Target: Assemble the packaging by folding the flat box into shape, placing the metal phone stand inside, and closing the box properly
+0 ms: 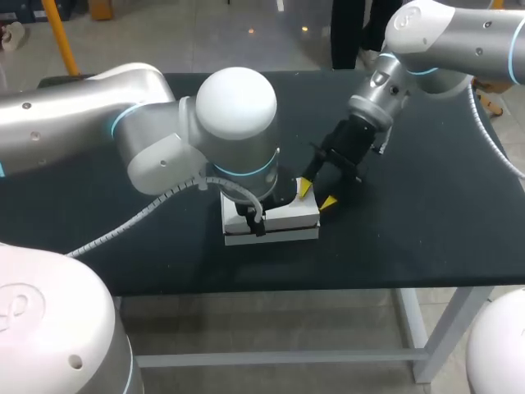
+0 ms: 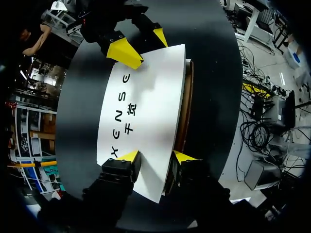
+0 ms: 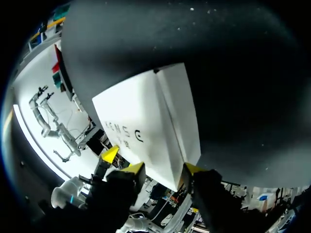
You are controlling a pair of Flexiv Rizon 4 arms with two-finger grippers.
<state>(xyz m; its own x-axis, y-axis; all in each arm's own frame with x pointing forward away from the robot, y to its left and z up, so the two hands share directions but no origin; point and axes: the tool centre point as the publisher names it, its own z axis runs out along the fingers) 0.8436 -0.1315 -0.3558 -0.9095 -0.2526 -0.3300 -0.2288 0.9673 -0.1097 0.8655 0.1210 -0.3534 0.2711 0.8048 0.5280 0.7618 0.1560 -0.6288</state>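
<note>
A white box [image 1: 279, 220] with dark print on its lid lies on the black table [image 1: 410, 213]. In the left wrist view the box [image 2: 146, 107] shows a brown inner edge along one long side, where the lid stands slightly raised. My left gripper [image 2: 156, 157] points down at the near end, open, with one tip over the lid and the other beside the raised edge. My right gripper [image 1: 317, 194] is open at the far right corner, which lies between its fingers [image 3: 133, 167]. The box [image 3: 141, 116] fills the middle of the right wrist view. No phone stand is visible.
My left arm's large white joint [image 1: 238, 111] hangs over the table's middle and hides the box's left part from above. Bare black table lies to the right and in front of the box.
</note>
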